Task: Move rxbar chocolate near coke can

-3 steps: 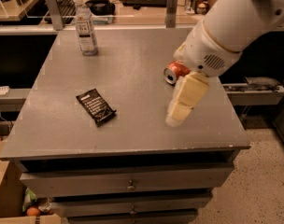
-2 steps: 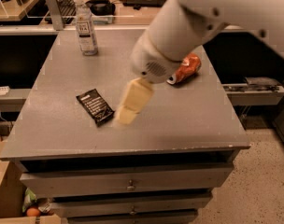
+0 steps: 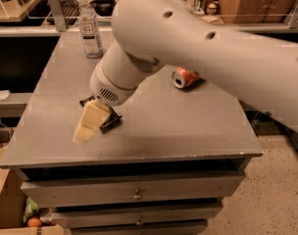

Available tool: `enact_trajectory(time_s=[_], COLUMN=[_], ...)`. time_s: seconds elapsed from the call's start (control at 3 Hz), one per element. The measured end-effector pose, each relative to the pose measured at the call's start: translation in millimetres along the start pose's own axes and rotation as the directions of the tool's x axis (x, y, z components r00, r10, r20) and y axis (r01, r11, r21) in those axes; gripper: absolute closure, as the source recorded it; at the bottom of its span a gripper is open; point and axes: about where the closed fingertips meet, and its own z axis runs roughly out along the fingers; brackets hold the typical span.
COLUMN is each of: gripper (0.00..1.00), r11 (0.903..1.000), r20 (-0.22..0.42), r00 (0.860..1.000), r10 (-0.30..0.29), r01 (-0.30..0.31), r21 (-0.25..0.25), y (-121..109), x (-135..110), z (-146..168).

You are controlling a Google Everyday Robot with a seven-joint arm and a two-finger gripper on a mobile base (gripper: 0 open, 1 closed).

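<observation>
The rxbar chocolate [image 3: 111, 122], a flat black wrapper, lies on the grey table [image 3: 178, 126] at the left front. It is mostly hidden under my gripper; only its two ends show. My gripper [image 3: 90, 125] is cream-coloured and hangs over the bar, low above the table. The coke can [image 3: 184, 77] is red with a silver end and lies on its side near the table's middle right, well apart from the bar. My large white arm [image 3: 212, 48] crosses the view above it.
A clear water bottle [image 3: 90, 28] with a white label stands at the table's back left corner. Drawers [image 3: 134, 192] sit below the table's front edge. Shelves with clutter run along the back.
My arm has swung left across the table, from beside the coke can to over the rxbar chocolate. The bar and can have not moved.
</observation>
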Motion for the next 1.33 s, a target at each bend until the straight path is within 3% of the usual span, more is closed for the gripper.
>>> enact_trajectory(time_s=[0.33, 0.67, 1.33], gripper=[0.0, 0.0, 0.41], r11=[0.9979, 0.9959, 0.9942], r20=[0.013, 0.006, -0.008], r00=[1.0, 0.999, 0.997], r10=[0.02, 0.04, 0.076], r01=[-0.021, -0.04, -0.076], r21=[0.061, 0.081, 0.077], y=[-20.1, -33.4, -46.2], x=[-4.5, 1.6, 19.3], z=[38.6, 58.2, 74.1])
